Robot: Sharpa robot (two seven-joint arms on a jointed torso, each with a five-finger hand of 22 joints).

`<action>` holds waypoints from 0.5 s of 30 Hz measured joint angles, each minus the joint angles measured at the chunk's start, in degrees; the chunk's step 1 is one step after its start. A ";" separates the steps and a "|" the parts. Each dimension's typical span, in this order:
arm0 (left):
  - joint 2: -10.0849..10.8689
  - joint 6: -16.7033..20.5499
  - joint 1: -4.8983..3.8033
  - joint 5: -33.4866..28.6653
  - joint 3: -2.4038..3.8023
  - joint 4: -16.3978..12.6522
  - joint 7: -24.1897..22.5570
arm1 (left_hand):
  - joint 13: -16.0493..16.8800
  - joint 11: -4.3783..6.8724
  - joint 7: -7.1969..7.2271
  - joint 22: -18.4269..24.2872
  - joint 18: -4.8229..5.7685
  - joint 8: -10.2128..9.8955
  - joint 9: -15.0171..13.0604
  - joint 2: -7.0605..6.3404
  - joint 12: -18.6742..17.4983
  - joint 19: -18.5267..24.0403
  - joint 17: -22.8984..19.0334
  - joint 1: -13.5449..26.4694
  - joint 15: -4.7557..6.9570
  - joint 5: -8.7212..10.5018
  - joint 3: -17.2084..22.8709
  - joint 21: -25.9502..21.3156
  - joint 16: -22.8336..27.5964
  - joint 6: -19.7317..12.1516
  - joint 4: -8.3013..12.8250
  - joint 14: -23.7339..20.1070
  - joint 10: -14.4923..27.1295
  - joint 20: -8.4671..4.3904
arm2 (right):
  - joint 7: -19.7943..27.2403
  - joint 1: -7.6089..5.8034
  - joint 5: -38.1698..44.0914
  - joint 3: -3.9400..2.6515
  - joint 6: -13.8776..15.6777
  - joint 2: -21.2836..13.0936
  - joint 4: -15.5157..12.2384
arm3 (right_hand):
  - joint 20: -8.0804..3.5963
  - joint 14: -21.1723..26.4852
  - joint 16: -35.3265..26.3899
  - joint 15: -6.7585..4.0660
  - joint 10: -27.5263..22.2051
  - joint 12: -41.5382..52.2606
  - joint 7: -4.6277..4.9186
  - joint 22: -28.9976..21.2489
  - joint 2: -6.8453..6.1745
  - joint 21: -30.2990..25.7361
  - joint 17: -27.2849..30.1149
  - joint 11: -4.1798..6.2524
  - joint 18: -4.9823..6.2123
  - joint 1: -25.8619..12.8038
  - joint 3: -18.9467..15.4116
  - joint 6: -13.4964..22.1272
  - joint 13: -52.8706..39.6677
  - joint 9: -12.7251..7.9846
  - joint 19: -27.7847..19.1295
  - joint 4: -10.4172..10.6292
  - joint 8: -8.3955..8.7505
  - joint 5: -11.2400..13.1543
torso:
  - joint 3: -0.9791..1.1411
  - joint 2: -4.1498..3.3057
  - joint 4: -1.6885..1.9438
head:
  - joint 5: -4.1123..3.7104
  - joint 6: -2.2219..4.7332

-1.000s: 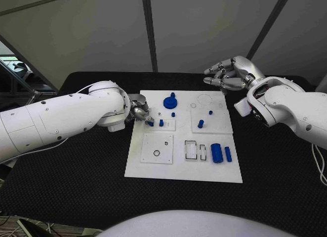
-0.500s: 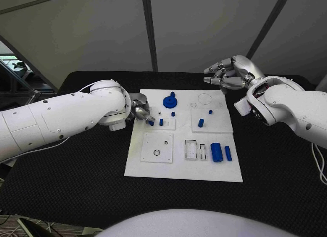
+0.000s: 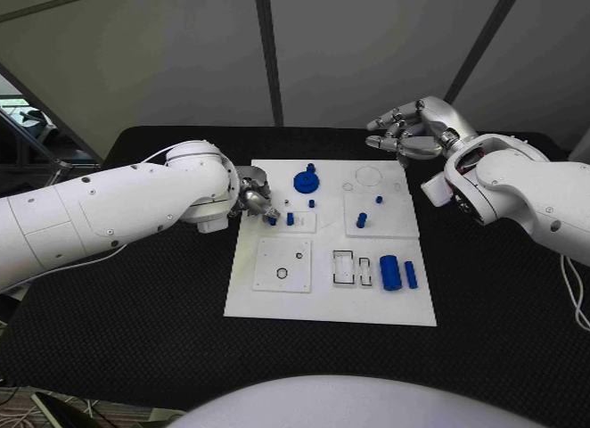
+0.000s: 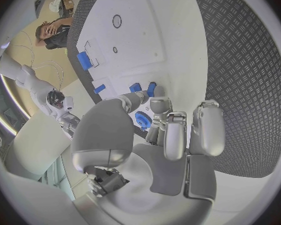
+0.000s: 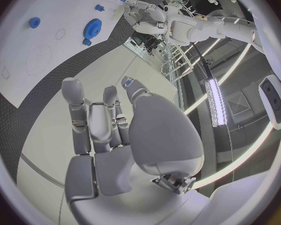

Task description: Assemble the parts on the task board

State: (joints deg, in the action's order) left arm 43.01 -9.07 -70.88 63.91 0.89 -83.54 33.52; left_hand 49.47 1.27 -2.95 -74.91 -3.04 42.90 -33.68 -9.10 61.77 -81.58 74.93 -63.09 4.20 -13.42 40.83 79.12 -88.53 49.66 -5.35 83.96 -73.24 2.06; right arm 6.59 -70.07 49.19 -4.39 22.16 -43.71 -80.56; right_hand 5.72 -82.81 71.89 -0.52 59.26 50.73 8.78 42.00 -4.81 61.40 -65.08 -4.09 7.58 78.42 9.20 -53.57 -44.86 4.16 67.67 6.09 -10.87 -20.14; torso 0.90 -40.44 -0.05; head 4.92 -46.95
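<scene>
We cannot tell from the head view whether the left hand [image 3: 254, 201] holds anything: its own arm hides most of it. In the left wrist view, its fingers [image 4: 168, 130] cover part of a blue gear [image 4: 142, 120]. The small marks on the white board [image 3: 327, 308] are too small to read.

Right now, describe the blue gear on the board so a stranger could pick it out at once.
Start at the white board in the middle of the black table and go to its far edge, toward the left. The blue gear stands there, just beyond the small upright blue pegs. It is the only round, toothed piece with a knob on top; the other blue pieces are plain pegs and cylinders.
</scene>
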 measured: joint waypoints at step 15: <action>-0.45 -0.44 0.05 0.01 -0.04 0.59 0.43 | -0.60 0.67 1.44 0.00 0.00 0.64 -0.37 1.15 -0.42 -0.42 0.00 6.20 0.43 -1.42 2.80 0.00 0.00 1.46 2.70 -0.01 -0.82 -0.42 | -0.01 0.00 0.00 0.00 -0.02 -0.02 -0.02 | 0.00 0.00 0.00 0.00 0.00 0.00 0.00 0.00 0.00 0.00 0.01 0.00 0.00 0.00 0.00 0.00 0.00 0.00 0.00 0.00 0.00 0.00 | -0.04 0.03 0.07 | -0.12 0.02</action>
State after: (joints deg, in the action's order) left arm 42.56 -9.51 -70.84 63.91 0.85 -82.95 33.95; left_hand 48.88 1.94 -1.51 -74.91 -3.04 43.54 -34.05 -7.95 61.34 -82.00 74.93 -56.89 4.62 -14.84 43.63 79.12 -88.53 51.11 -2.65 83.95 -74.06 1.64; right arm 6.58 -70.07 49.19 -4.39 22.14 -43.72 -80.58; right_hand 5.71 -82.81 71.89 -0.52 59.26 50.73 8.78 42.00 -4.81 61.40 -65.08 -4.09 7.58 78.42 9.20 -53.57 -44.86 4.16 67.67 6.09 -10.87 -20.14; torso 0.86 -40.41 0.01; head 4.80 -46.93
